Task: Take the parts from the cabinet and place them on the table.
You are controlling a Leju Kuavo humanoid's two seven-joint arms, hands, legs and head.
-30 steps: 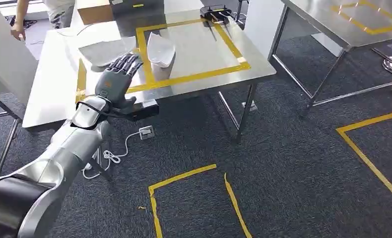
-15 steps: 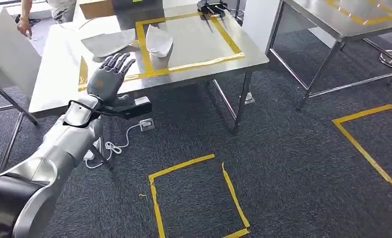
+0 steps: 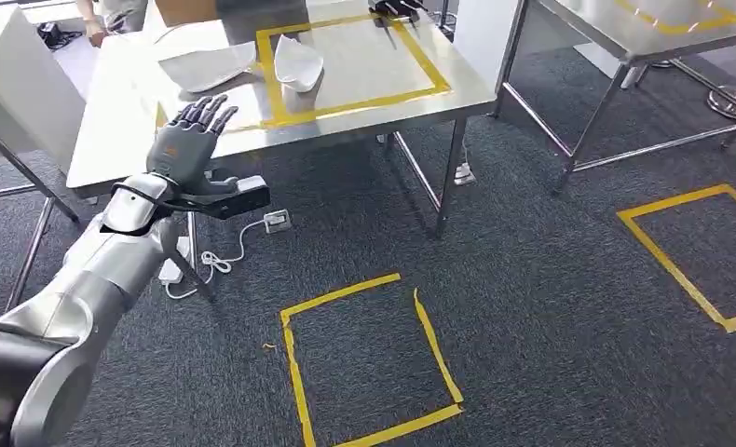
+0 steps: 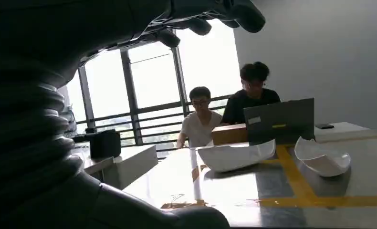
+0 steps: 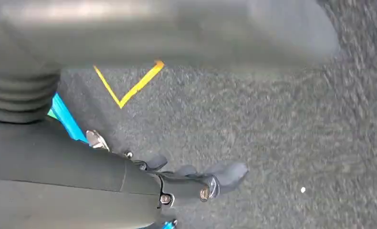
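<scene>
Left hand (image 3: 185, 142) spread, empty, raised before worktop (image 3: 364, 102) edge. Two white shell parts: one (image 3: 298, 65) inside taped square, long axis running away from the robot; other (image 3: 206, 67) crosswise beside it.

At about eleven o'clock in the head view, a person (image 3: 113, 14) was cut off by the top edge, only the lower part in frame. The black object (image 3: 397, 7) at twelve o'clock on the table (image 3: 103, 140) was cropped likewise, too little showing to identify it. The right hand (image 5: 196, 183) was partly blurred in its wrist view, and though its fingers could be seen, their pose could not be read.
</scene>
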